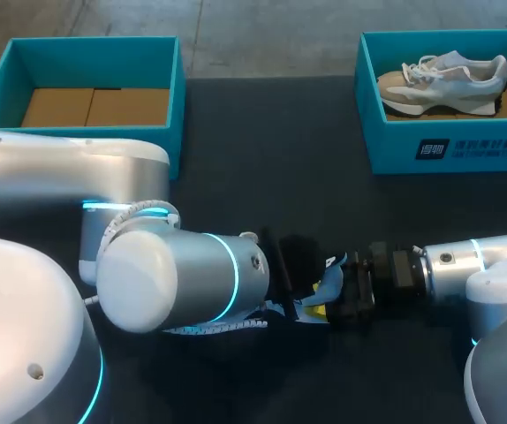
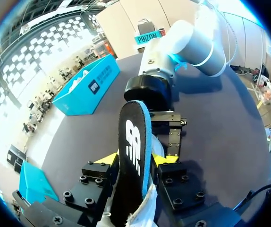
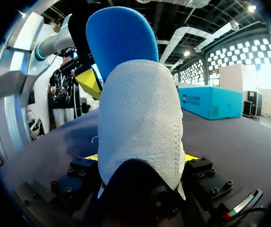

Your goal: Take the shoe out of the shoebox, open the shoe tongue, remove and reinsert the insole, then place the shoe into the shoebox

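1. The left gripper [image 2: 136,160] is closed to a narrow gap on the insole [image 2: 133,127]. Both yellow fingertips [image 2: 108,158] press it from opposite sides.
2. The insole's long axis runs straight out ahead of the left gripper's fingers. Its rounded end points at the right arm's wrist, and its black printed face and blue edge are in view.
3. The right gripper [image 3: 140,157] clamps the shoe [image 3: 140,118] at medium width, with a yellow tip against each flank.
4. The shoe's pale heel sits nearest the right wrist, and its length runs away ahead of the fingers. The insole's blue underside rises beyond the heel collar.
5. The two grippers face each other tip to tip, low over the table [image 1: 262,194].
6. Well beyond the right gripper stands a shoebox [image 1: 448,146] holding a second shoe [image 1: 443,84], which lies lengthwise in it.
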You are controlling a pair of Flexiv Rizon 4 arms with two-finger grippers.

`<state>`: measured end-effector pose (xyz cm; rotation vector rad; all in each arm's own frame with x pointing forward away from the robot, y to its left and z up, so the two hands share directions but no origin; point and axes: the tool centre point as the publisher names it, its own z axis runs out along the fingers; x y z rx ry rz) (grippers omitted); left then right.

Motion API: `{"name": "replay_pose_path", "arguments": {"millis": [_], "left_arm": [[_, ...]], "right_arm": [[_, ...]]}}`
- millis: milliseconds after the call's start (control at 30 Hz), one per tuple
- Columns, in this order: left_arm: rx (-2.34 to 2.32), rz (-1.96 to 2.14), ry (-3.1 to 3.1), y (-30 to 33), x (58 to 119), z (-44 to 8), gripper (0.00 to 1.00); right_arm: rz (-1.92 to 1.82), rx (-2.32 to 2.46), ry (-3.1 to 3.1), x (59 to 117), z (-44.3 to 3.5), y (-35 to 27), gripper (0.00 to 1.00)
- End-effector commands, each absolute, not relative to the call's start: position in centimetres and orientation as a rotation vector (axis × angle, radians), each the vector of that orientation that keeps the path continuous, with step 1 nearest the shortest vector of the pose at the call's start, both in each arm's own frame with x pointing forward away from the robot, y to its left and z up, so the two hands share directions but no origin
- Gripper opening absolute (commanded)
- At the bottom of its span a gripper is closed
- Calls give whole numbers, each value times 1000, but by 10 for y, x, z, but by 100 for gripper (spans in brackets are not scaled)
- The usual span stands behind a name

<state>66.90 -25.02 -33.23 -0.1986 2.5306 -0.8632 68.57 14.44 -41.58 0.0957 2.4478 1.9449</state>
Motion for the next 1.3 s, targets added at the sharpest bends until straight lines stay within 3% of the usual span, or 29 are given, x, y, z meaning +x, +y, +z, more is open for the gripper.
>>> {"name": "replay_pose_path", "arguments": {"millis": [33, 333, 600, 633, 1300], "left_arm": [[-202, -863, 2525, -253, 671, -332, 38], [-200, -877, 2519, -255, 673, -332, 29], [-196, -896, 2521, -251, 672, -334, 13], [-196, -897, 2521, -251, 673, -334, 0], [-164, -1086, 2576, -260, 657, -294, 0]], "right_arm": [[1940, 98, 2449, 684, -415, 146, 0], [1940, 98, 2449, 684, -415, 146, 0], [1940, 98, 2449, 684, -415, 146, 0], [1940, 98, 2449, 684, -415, 146, 0], [1940, 98, 2449, 684, -415, 146, 0]]}}
